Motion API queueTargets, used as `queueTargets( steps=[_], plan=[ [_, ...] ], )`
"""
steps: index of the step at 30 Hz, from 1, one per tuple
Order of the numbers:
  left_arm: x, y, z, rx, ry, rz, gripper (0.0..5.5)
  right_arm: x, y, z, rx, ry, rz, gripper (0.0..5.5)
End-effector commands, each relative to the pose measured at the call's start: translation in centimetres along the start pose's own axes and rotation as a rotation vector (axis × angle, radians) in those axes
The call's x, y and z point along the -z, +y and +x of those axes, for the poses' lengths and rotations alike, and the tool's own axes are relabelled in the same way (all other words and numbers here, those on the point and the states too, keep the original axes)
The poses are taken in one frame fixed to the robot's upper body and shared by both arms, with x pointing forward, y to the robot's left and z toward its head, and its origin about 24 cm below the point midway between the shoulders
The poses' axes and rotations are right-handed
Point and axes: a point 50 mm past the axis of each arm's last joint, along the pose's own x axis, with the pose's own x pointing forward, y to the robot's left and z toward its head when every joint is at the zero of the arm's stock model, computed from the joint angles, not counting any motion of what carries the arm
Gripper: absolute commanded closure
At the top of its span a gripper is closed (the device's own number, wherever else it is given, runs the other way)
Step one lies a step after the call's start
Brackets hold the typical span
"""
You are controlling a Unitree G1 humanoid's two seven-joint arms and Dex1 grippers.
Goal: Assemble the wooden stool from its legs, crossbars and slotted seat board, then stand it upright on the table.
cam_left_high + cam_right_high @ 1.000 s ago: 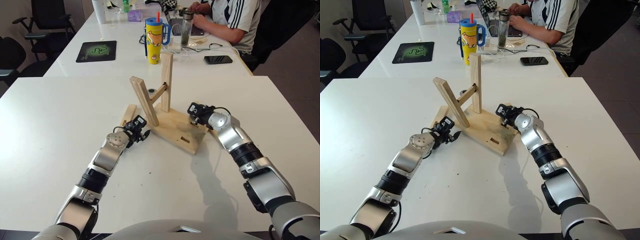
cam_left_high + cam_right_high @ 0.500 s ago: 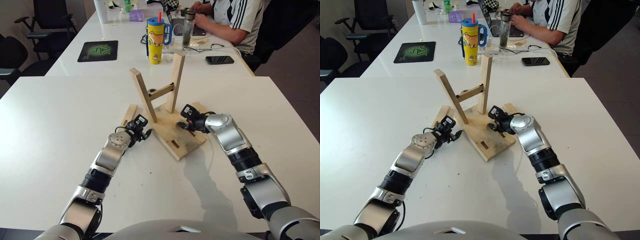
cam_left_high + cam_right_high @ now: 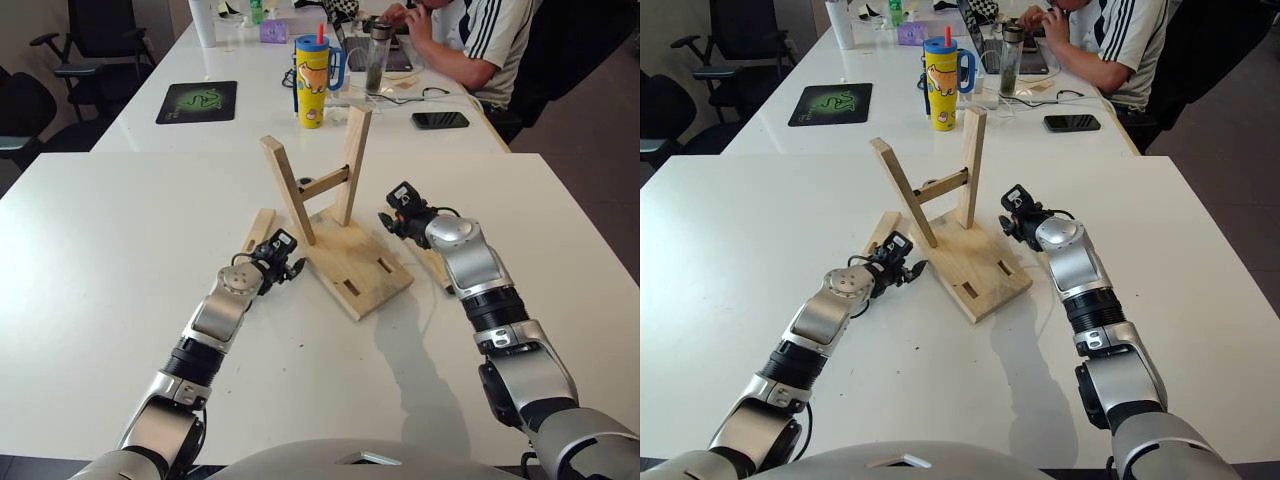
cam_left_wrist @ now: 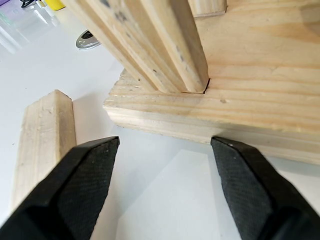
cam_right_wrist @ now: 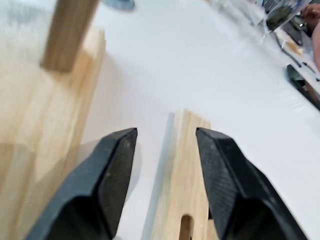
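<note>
In the middle of the table (image 3: 100, 260) the seat board (image 3: 362, 268) is laid flat, two legs (image 3: 287, 195) and a crossbar (image 3: 325, 183) stood in it. The left gripper (image 4: 162, 145) and right gripper (image 5: 165, 137) are held spread, empty, beside it. If bumped, the leaning legs could be unseated.

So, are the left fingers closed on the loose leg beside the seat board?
No, the left fingers stand apart over bare table, and the loose leg lies beside one, not between them.

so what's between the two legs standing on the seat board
A crossbar spans the gap between the left leg and the right leg, partway up above the seat board; the left eye view shows it.
</note>
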Motion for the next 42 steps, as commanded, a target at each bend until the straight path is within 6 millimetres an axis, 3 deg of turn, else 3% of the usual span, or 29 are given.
queueTargets(
  steps=[1, 5, 11, 19, 25, 30, 34, 36, 42],
  plan=[
    [0.0, 0.1, -0.2, -0.006, -0.008, -0.011, 2.10, 1.8, 2.0, -0.1, -0.144, 0.066, -0.099, 3.32],
    [-0.1, 0.0, -0.1, -0.004, -0.013, -0.013, 2.10, 0.8, 3.3, -0.8, -0.261, 0.002, -0.022, 3.32],
    [-0.1, 0.1, -0.3, -0.009, -0.017, -0.016, 2.10, -0.5, 3.1, -1.2, -0.255, -0.045, 0.109, 3.32],
    [-0.5, 0.7, -0.7, -0.047, -0.040, -0.027, 2.10, -0.6, 2.8, -2.1, -0.229, -0.048, 0.216, 3.32],
    [-2.0, 2.5, -2.0, -0.160, -0.128, -0.051, 2.10, -1.8, -3.0, -3.0, 0.197, -0.177, 0.241, 3.32],
    [-3.3, 3.9, -3.6, -0.238, -0.214, -0.122, 2.10, 2.0, -4.6, -3.2, 0.332, -0.012, 0.101, 3.32],
    [-2.9, 4.5, -4.3, -0.275, -0.210, -0.143, 2.10, 5.3, -3.7, -3.2, 0.291, 0.135, 0.003, 3.32],
    [-2.5, 4.7, -4.5, -0.286, -0.201, -0.158, 2.10, 5.9, -2.8, -3.2, 0.250, 0.153, -0.008, 3.32],
    [-1.9, 4.5, -4.4, -0.290, -0.182, -0.151, 2.10, 3.9, -0.1, -3.2, 0.069, 0.042, 0.056, 3.32]
  ],
)
